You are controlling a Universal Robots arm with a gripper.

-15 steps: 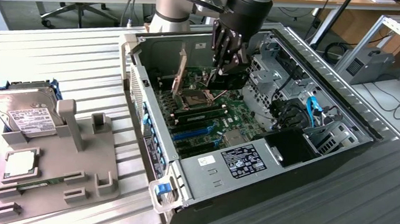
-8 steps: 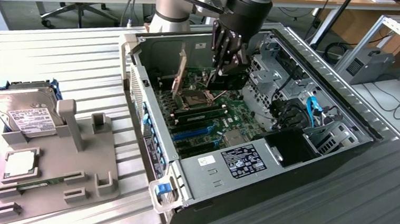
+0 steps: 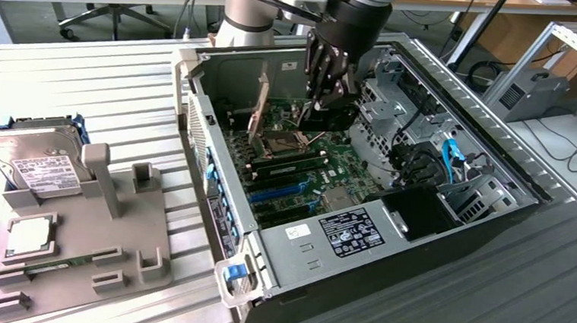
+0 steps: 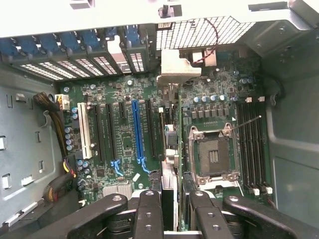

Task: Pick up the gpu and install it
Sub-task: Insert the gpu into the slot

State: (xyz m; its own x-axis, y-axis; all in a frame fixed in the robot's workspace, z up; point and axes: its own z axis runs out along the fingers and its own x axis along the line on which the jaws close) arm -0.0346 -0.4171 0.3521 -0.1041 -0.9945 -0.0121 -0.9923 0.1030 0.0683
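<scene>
The gripper (image 4: 169, 214) is clamped on the gpu (image 4: 169, 149), which is carried edge-on inside the case (image 3: 488, 213), above the motherboard (image 4: 124, 99). Pickup is judged done; seating is not yet. Further off, the card's bracket (image 4: 177, 69) is seen near the rear slots (image 4: 89, 64).

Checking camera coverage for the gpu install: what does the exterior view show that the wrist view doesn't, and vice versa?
Exterior view: the hard drive on the gray fixture beside the open case. Wrist view: the white slot and the gpu edge-on with its silver bracket. Both: the gripper closed on the gpu over the motherboard, near the CPU socket.
</scene>
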